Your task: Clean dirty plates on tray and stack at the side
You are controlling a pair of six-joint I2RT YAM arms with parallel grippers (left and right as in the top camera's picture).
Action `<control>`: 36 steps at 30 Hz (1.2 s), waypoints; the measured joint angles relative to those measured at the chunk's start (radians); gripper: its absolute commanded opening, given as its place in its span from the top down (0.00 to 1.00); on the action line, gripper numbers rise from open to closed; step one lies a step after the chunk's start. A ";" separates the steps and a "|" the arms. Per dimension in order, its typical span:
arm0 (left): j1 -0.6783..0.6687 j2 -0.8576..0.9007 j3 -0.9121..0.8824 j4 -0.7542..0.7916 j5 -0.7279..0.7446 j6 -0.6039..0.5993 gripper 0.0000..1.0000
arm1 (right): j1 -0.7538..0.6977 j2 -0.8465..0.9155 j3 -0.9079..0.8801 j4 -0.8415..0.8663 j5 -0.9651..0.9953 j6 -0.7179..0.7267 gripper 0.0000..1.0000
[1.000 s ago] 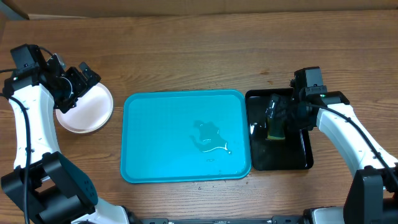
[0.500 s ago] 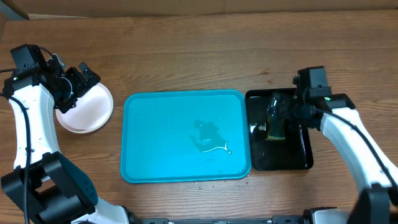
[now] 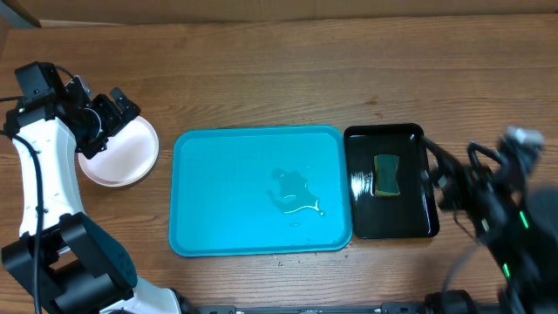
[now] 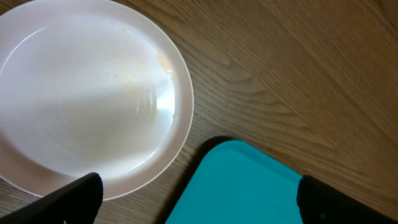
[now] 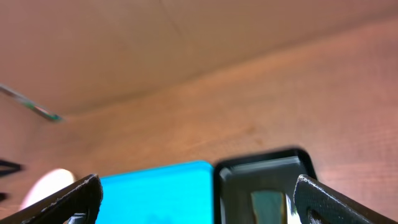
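Note:
A white plate (image 3: 119, 154) lies on the table left of the turquoise tray (image 3: 218, 209); I cannot tell whether other plates lie under it, and no yellow-green plate shows. It fills the upper left of the left wrist view (image 4: 87, 93), beside the tray's corner (image 4: 249, 180). The tray holds only a small water puddle (image 3: 296, 196). My left gripper (image 3: 106, 118) is open and empty at the plate's far-left rim; its fingers also show in the left wrist view (image 4: 199, 208). My right gripper (image 3: 443, 185) is blurred, open and empty, right of the black tray; its fingers also show in the right wrist view (image 5: 199, 205).
A glossy black tray (image 3: 410, 218) sits right of the turquoise tray with a green-and-yellow sponge (image 3: 386, 174) lying in it. The right wrist view shows the black tray (image 5: 236, 177), the sponge (image 5: 267, 205) and the turquoise tray (image 5: 155, 186). A cardboard wall runs along the table's far edge.
My right gripper has let go of the sponge, leaving it in the black tray, and risen fast, moving a little to the right. The left arm and plate have not moved.

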 measured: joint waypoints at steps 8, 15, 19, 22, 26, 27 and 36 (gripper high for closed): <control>0.000 0.000 0.000 -0.001 0.000 0.000 0.00 | 0.014 -0.365 -0.138 0.057 -0.001 -0.003 0.00; 0.000 0.000 0.000 -0.001 0.000 0.000 0.00 | -0.006 -0.542 -0.409 0.510 -0.006 -0.123 0.00; 0.000 0.000 0.000 -0.001 0.000 0.000 0.00 | -0.015 -0.584 -0.577 0.806 -0.006 -0.195 0.00; 0.000 0.000 0.000 0.000 -0.001 0.000 0.00 | -0.023 -0.618 -0.726 0.966 -0.007 -0.228 0.00; 0.000 0.000 0.000 -0.001 -0.001 0.000 0.00 | -0.026 -0.657 -0.864 1.020 -0.014 -0.241 0.00; 0.000 0.000 0.000 -0.001 0.000 0.000 0.00 | -0.026 -0.659 -0.887 1.020 -0.016 -0.244 0.00; 0.000 0.000 0.000 -0.001 -0.001 0.000 0.00 | -0.026 -0.663 -0.982 0.866 -0.021 -0.253 0.00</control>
